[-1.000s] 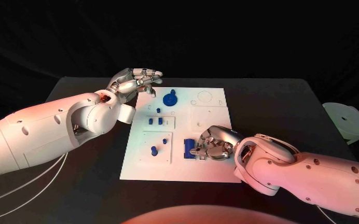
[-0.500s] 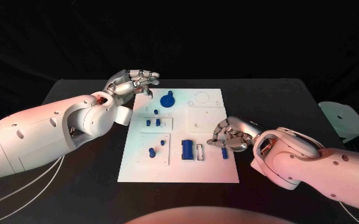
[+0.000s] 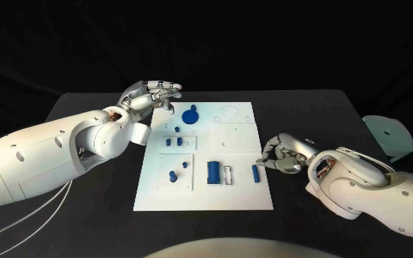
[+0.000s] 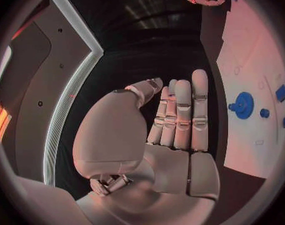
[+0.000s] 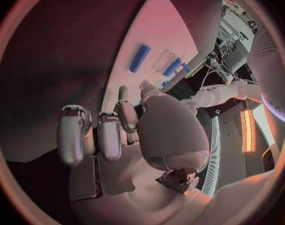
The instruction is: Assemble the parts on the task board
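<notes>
Now | task board (image 3: 206, 192) carries blue parts (image 3: 213, 172); left hand (image 3: 153, 96) fingers straight, together; right hand (image 3: 281, 155) curled, empty

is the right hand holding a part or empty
Empty: the right hand hovers beside the task board, fingers curled on nothing; a blue bar lies beside it.

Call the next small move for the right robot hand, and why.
Probably reach back in over the small blue bar: the right robot hand sits empty, fingers curled, just off the task board's right edge, and the bar lies loose beside it near the edge.
</notes>
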Controlling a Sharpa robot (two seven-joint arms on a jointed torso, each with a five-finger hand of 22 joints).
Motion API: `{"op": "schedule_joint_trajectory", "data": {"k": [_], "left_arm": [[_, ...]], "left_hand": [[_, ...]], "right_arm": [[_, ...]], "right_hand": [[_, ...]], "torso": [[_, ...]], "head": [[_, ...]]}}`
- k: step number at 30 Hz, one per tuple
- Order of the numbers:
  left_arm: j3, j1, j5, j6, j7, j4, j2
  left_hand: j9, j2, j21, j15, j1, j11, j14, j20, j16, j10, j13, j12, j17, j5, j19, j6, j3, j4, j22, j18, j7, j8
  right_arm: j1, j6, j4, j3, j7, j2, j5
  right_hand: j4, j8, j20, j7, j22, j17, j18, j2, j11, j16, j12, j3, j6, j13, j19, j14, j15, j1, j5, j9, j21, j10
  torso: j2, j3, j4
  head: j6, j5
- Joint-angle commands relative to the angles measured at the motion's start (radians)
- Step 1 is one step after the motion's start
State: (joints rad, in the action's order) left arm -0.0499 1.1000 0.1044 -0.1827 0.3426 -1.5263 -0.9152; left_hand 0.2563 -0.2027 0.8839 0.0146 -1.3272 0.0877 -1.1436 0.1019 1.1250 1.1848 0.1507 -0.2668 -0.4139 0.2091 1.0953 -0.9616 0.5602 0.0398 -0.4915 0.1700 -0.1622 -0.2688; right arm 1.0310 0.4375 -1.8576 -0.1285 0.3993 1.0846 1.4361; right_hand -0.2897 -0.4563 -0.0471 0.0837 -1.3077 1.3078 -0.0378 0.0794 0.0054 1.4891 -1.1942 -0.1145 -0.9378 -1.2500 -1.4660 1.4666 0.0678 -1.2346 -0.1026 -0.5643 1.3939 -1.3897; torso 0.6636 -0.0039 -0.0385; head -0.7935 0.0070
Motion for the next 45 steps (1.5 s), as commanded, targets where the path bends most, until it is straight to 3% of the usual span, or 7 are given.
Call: {"op": "schedule_joint_trajectory", "data": {"k": [1, 8, 18, 26, 31, 39, 45], "left_arm": [[-0.001, 0.0, 0.004, 0.013, 0.011, -0.003, 0.0], [-0.001, 0.0, 0.005, 0.014, 0.011, -0.004, -0.002], [-0.001, 0.0, 0.006, 0.015, 0.009, -0.004, -0.003], [-0.001, 0.0, 0.007, 0.015, 0.008, -0.005, -0.005], [-0.001, 0.0, 0.007, 0.015, 0.008, -0.005, -0.005], [-0.001, 0.0, 0.007, 0.016, 0.006, -0.006, -0.005], [-0.001, 0.0, 0.007, 0.016, 0.006, -0.007, -0.005]], "left_hand": [[0.001, 0.004, -0.004, 0.001, 0.002, 0.002, 0.006, 0.005, 0.006, -0.007, 0.001, 0.006, -0.001, 0.001, -0.001, 0.003, -0.005, 0.0, 0.002, 0.014, -0.006, 0.007], [0.002, 0.004, -0.004, 0.001, 0.004, 0.002, 0.006, 0.005, 0.006, -0.007, 0.001, 0.006, -0.001, 0.0, -0.001, 0.003, -0.006, 0.001, 0.002, 0.014, -0.006, 0.007], [0.002, 0.004, -0.004, 0.001, 0.004, 0.002, 0.006, 0.005, 0.006, -0.007, 0.001, 0.006, -0.001, 0.0, -0.001, 0.003, -0.006, 0.001, 0.002, 0.014, -0.006, 0.007], [0.002, 0.005, -0.004, 0.002, 0.009, 0.003, 0.006, 0.006, 0.007, -0.007, 0.002, 0.006, -0.002, 0.0, -0.001, 0.003, -0.008, 0.004, 0.002, 0.014, -0.006, 0.007], [0.002, 0.005, -0.004, 0.002, 0.009, 0.003, 0.006, 0.006, 0.007, -0.007, 0.002, 0.006, -0.002, 0.0, -0.001, 0.003, -0.008, 0.004, 0.002, 0.014, -0.006, 0.007], [0.003, 0.009, -0.005, 0.002, 0.013, 0.003, 0.006, 0.006, 0.007, -0.008, 0.002, 0.006, -0.002, 0.001, -0.002, 0.003, -0.008, 0.008, 0.002, 0.014, -0.006, 0.007], [0.003, 0.009, -0.005, 0.002, 0.013, 0.003, 0.006, 0.006, 0.007, -0.008, 0.002, 0.006, -0.002, 0.001, -0.002, 0.003, -0.008, 0.008, 0.002, 0.014, -0.006, 0.007]], "right_arm": [[-0.016, -0.01, -0.006, -0.001, 0.03, -0.003, 0.062], [-0.044, -0.008, 0.004, -0.003, 0.035, -0.022, 0.065], [-0.058, -0.013, 0.015, -0.003, 0.038, -0.051, 0.06], [-0.066, -0.101, 0.031, -0.004, 0.06, -0.069, 0.073], [-0.072, -0.146, 0.032, -0.004, 0.073, -0.081, 0.13], [-0.076, -0.223, 0.022, -0.005, 0.096, -0.093, 0.234], [-0.078, -0.206, 0.017, -0.006, 0.105, -0.097, 0.257]], "right_hand": [[0.001, -0.001, -0.004, -0.002, -0.188, 0.013, -0.003, 0.011, 0.0, -0.005, 0.001, 0.008, -0.006, -0.001, -0.016, 0.055, -0.009, -0.001, -0.005, -0.001, 0.006, 0.003], [0.0, -0.002, -0.004, -0.003, -0.188, 0.014, -0.003, 0.01, 0.0, -0.005, 0.001, 0.009, -0.009, -0.001, -0.016, 0.055, -0.009, 0.0, -0.006, -0.001, 0.006, 0.003], [0.0, -0.003, -0.005, -0.004, -0.187, 0.013, -0.003, 0.01, -0.001, -0.005, 0.001, 0.01, -0.012, -0.001, -0.015, 0.055, -0.009, 0.001, -0.009, -0.001, 0.004, 0.002], [0.002, -0.001, -0.004, -0.006, -0.182, 0.003, -0.006, 0.012, -0.003, -0.01, 0.012, 0.015, -0.017, 0.007, -0.009, 0.053, -0.007, -0.004, 0.01, -0.001, -0.009, 0.007], [0.034, 0.002, -0.001, -0.01, -0.182, 0.004, -0.006, 0.021, -0.007, -0.011, 0.014, -0.003, -0.022, 0.007, -0.009, 0.053, -0.003, -0.081, 0.008, 0.0, -0.012, 0.008], [0.058, 0.004, 0.003, -0.016, -0.186, 0.014, -0.005, 0.037, -0.013, -0.009, 0.014, -0.019, -0.038, 0.005, -0.013, 0.056, 0.001, -0.145, 0.003, 0.003, -0.007, 0.006], [0.072, 0.014, 0.008, -0.022, -0.188, 0.017, -0.004, 0.024, -0.019, -0.009, 0.014, -0.082, -0.05, 0.002, -0.016, 0.057, 0.007, -0.204, -0.016, 0.013, -0.005, 0.004]], "torso": [[0.001, 0.0, 0.0014], [0.001, 0.0004, 0.0028], [0.002, 0.0014, 0.002], [0.001, -0.0002, 0.0019], [0.001, 0.0001, 0.0025], [0.001, -0.0007, 0.0034], [0.001, -0.0008, 0.0025]], "head": [[-0.001, 0.0], [-0.003, 0.001], [-0.004, 0.002], [-0.006, 0.004], [-0.006, 0.004], [-0.008, 0.004], [-0.009, 0.005]]}}
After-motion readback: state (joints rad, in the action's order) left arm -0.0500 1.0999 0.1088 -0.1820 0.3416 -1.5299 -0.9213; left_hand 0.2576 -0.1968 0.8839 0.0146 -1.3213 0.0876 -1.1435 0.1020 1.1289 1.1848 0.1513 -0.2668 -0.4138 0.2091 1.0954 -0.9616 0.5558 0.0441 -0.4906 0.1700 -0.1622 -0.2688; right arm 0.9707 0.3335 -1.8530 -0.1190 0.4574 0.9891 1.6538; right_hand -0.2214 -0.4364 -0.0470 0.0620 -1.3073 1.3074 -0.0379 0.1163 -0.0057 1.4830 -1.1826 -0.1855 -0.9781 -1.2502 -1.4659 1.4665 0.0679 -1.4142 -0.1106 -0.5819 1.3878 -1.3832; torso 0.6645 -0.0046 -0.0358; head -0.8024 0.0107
